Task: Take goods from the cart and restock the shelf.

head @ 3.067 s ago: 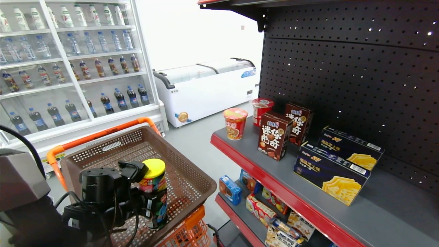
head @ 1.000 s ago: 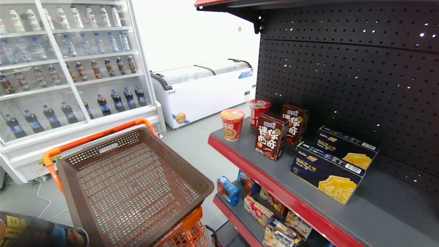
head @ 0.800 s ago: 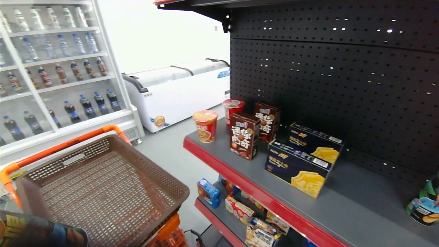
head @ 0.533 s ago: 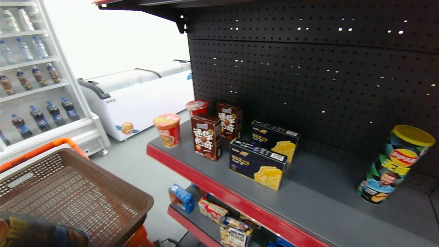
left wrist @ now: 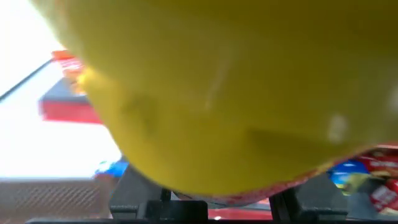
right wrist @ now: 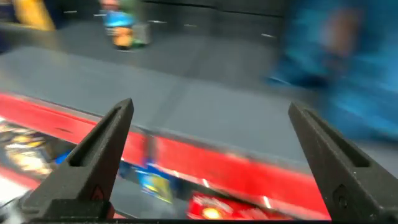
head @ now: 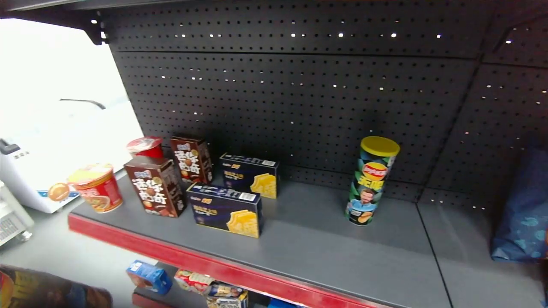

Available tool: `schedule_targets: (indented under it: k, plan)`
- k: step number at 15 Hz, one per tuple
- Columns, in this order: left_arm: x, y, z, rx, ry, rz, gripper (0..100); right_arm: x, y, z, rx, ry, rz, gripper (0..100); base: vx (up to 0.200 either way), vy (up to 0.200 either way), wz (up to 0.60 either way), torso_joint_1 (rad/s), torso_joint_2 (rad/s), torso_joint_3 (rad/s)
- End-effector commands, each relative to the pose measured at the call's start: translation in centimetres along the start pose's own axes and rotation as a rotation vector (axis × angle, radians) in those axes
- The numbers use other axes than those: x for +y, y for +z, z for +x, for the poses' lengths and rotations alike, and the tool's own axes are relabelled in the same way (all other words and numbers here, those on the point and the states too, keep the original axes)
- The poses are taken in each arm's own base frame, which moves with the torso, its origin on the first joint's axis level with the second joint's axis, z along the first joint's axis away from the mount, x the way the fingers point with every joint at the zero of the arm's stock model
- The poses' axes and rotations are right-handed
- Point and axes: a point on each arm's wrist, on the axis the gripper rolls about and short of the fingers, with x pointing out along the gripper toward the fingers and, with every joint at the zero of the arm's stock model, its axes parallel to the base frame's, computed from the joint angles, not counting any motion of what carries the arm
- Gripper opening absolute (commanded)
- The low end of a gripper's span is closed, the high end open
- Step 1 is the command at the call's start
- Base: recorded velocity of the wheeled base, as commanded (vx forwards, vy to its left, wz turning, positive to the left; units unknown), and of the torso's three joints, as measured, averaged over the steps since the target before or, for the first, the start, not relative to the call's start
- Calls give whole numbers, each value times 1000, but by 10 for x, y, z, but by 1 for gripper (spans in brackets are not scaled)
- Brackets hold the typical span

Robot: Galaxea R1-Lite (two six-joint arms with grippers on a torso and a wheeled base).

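Head view: a grey metal shelf board with a red front edge (head: pixel 325 244) fills the scene. Near its back edge, right of the middle, a tall round chip can with a yellow lid (head: pixel 371 182) stands upright. This standing can is well apart from the two dark blue flat boxes (head: pixel 224 209) towards the left end and from a blue soft bag (head: pixel 524 214) at the right end. In the lower left corner of this view shows the colourful printed wall of a second chip can (head: pixel 51 288). This held can is below the red edge and off the left end of the shelf, so the bare stretch beside the standing can lies ahead of it, higher and to the right.

Left wrist view: the yellow lid of the held can sits very close to the camera, with its long axis pointing roughly at the lens. The left gripper (left wrist: pixel 214 205) has it in its grasp, I judge, since nothing else bears it. The can probably needs turning upright before it is set down.

Right wrist view: the right gripper (right wrist: pixel 210 111) has its fingers spread wide and carries nothing. It hangs before the red front edge, nearer the bag's end, with the standing can far across the board.
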Motion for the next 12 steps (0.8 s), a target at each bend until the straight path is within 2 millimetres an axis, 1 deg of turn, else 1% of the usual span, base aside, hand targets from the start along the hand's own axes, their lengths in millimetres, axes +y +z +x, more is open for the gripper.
schedule_targets:
  k: [1,5,10,12]
  plan:
    - [0,0,1,6,0,0,0,0,0,0,0,0,0,100,0,0,-600,-2,2,2]
    - [0,0,0,1,3,-1,0,0,0,0,0,0,0,100,0,0,-600,0,5,1]
    - [0,4,0,-9,7,0,0,0,0,0,0,-1,0,100,0,0,0,0,0,0]
    - [1,6,0,-21,34,1,0,0,0,0,0,-1,0,100,0,0,0,0,0,0]
